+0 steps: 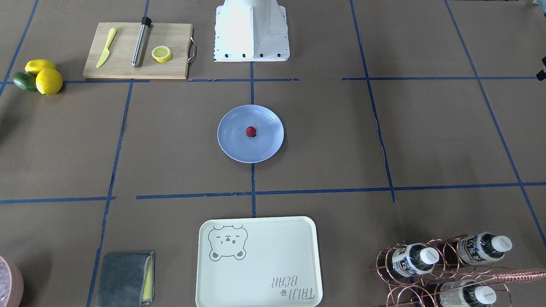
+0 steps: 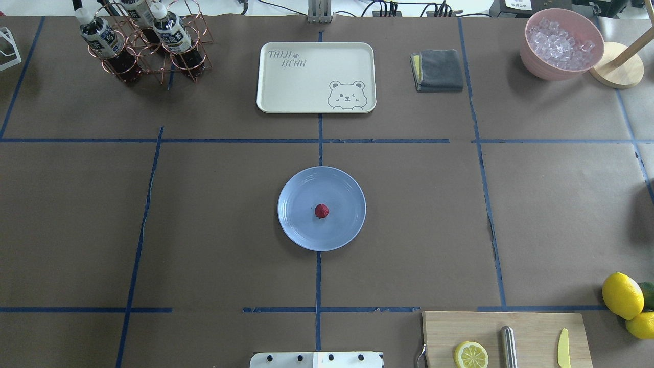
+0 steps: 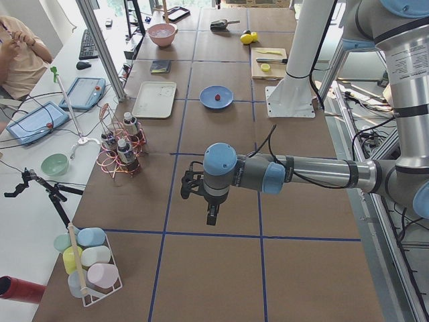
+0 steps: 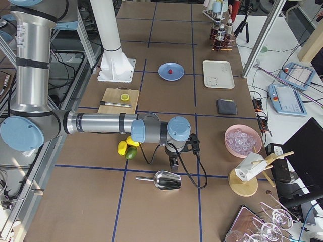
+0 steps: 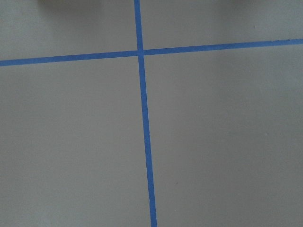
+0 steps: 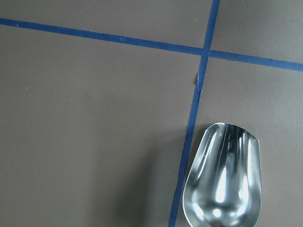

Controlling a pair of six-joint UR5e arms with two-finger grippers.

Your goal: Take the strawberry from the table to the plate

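- Closest to the robot's base, the cutting board (image 2: 531,332) carries a lemon half (image 2: 470,354) and a yellow knife (image 2: 563,354). Whole lemons (image 2: 622,295) lie just beside it. All of this sits off to the robot's right, well apart from the plate, and has no part in the task.
- Both arms reach out well above opposite ends of the counter (image 2: 204,230), far from the middle. This looks like a rest pose that keeps the middle of the counter open to the cameras.
- The left hand (image 3: 211,216) hangs over bare paper and a tape crossing. It shows only in a side view, with its fingers spread. Nothing appears beneath it in its wrist view.
- The right hand (image 4: 174,162) hangs just beside a metal scoop (image 6: 222,179). Its fingers are spread too.
- In the centre square, the plate (image 2: 296,225) sits on a tape line. The strawberry (image 2: 321,210) rests near the plate's middle, well inside the raised rim, so it is unlikely to roll off.
- Judged from this, the task looks complete.
- Farther out are the bear-print tray (image 2: 306,76) and a grey cloth (image 2: 439,70).
- At the far corners are a bottle rack (image 2: 143,46) and a pink bowl (image 2: 561,43) of ice.
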